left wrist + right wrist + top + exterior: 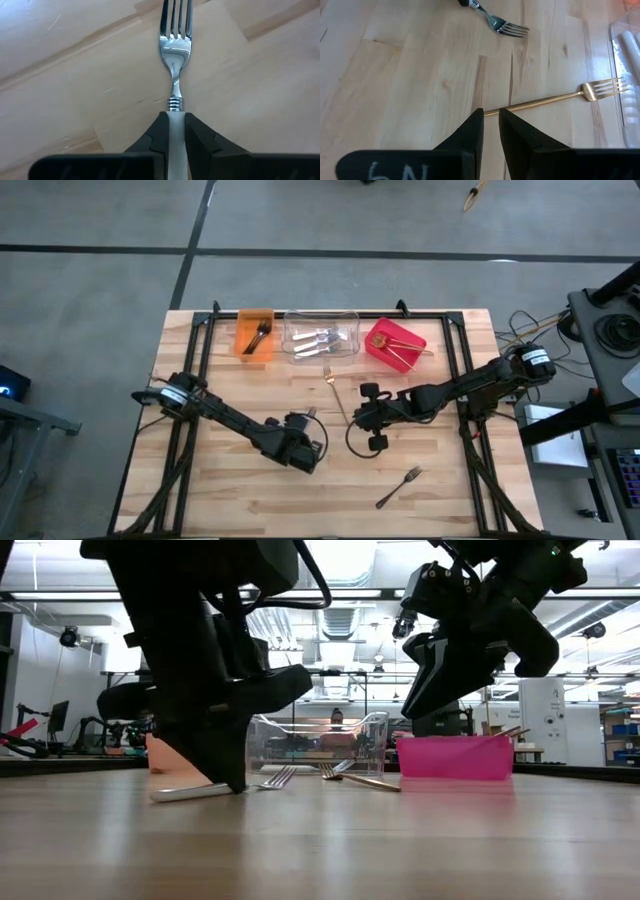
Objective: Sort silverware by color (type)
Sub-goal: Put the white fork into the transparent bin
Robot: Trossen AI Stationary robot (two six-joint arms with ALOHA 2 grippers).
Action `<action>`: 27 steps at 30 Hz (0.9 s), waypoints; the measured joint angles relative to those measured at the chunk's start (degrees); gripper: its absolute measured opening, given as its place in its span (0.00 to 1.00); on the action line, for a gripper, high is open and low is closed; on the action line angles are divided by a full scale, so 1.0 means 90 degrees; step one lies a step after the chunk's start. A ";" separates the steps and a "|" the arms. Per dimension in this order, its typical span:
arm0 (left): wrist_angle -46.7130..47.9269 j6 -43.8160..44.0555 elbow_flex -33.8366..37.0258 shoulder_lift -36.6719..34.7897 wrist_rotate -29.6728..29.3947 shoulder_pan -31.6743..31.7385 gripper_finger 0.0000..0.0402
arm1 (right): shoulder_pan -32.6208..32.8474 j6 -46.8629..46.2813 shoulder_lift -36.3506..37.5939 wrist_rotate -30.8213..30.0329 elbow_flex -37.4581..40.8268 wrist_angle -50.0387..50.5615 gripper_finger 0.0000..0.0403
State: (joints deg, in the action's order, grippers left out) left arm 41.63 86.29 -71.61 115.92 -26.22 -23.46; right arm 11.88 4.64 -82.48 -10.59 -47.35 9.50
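A silver fork (176,45) lies on the wooden table (240,500) at its middle, and my left gripper (175,122) is shut on its handle. In the low view the same fork (265,781) shows beside my left gripper (232,778). A gold fork (560,98) lies just beyond my right gripper (491,120). That gripper hovers above the table with its fingers nearly together and nothing between them. A darker fork (400,486) lies near the front right. In the high view my left gripper (310,426) and my right gripper (357,420) are close together at the table's centre. My left gripper pinches the silver fork's handle (176,116) between its two fingers, just behind the ribbed neck below the tines. The fingers (200,140) come steeply from above, and the handle runs back between them. The fork lies on the table, tines (176,17) pointing away from the gripper.
Along the far edge stand an orange bin (254,335) with a dark fork, a clear bin (321,336) with silver pieces and a red bin (396,346) with gold pieces. Bare wood lies at the front left.
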 joint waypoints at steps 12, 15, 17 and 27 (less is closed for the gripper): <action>0.0480 -0.1534 0.0029 -0.1011 0.0069 -0.0017 0.00 | -0.0002 0.0186 0.0000 -0.0002 0.0002 -0.0002 0.13; 0.0617 -0.2063 0.0033 -0.1334 -0.0002 0.0038 0.01 | -0.0002 0.0342 0.0000 0.0000 0.0002 -0.0010 0.13; 0.0693 -0.2333 0.0027 -0.1606 -0.0041 0.0119 0.01 | -0.0017 0.0413 0.0000 -0.0002 0.0002 -0.0027 0.13; 0.0668 -0.3754 0.0024 -0.2329 0.0218 0.0252 0.00 | -0.0018 0.0496 0.0000 0.0000 0.0002 -0.0098 0.13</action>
State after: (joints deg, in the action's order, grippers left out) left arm 47.64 52.51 -71.40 94.96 -24.26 -21.20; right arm 11.72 9.10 -82.48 -10.59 -47.33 8.62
